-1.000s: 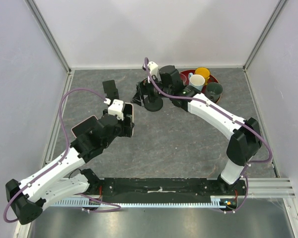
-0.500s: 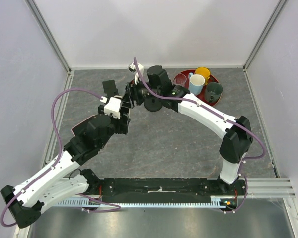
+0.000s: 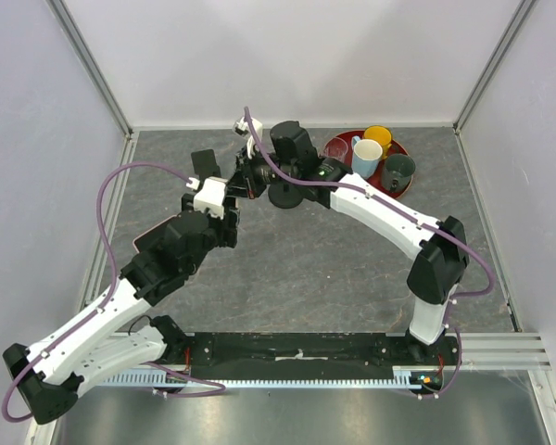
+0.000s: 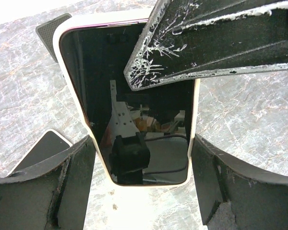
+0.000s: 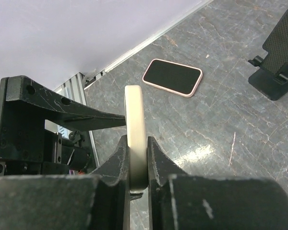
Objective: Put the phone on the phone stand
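As left end effector and right end effector clamp phone, length bridges them.

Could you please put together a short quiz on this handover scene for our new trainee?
1. True or false: the phone stand already bears a phone.
2. The right end effector clamps the white-cased phone by: A) its flat faces, B) its long edges, C) one corner.
3. Fill in: a second phone, pink-cased, lies ___ on the table.
Key: 1 false; 2 A; 3 flat.
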Robot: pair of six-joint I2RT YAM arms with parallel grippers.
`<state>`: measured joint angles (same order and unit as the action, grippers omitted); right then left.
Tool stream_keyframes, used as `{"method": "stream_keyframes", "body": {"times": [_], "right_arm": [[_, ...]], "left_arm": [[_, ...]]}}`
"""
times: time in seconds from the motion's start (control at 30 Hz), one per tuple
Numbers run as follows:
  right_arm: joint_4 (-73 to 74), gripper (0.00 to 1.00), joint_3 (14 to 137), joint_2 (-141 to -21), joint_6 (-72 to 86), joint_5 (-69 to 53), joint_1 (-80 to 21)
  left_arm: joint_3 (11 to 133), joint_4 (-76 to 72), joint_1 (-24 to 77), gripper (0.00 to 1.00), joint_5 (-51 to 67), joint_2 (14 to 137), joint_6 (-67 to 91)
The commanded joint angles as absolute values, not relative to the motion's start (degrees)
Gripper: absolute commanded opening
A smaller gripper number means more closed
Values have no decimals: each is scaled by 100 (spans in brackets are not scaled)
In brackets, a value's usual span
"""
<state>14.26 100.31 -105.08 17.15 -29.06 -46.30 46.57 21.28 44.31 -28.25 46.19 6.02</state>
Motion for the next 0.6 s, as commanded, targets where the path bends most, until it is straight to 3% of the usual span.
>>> {"method": "stream_keyframes", "body": {"times": [0.0,0.03,0.07,0.1,0.2,0.37,0.47,0.57], "right_arm": [[924,0,9871,-10346,1617,-2541,-4693],[792,0,9757,-10266,1626,-2418,-4693],[521,0,9512,-10092,1609,-2365,-4702],[405,0,9388,-10003,1608,-2269,-4693],[36,0,8975,-9704,1512,-1961,-4693],[-255,0,8509,-9317,1240,-1547,-4545],[-430,0,8201,-9062,1335,-1582,-4237],[-510,0,7885,-8755,1389,-1556,-3842]], "left_arm": [[5194,1924,4456,2,-2673,4693,588],[5264,2047,4447,20,-2602,4737,754],[5378,2283,4447,30,-2488,4772,869],[5414,2355,4456,46,-2426,4799,1088],[5414,2478,4456,64,-2014,4624,1413],[5475,2654,4430,72,-1591,4333,1784],[5590,2856,4377,87,-1599,4315,1995],[5651,2935,4202,88,-1486,4359,2188]]}}
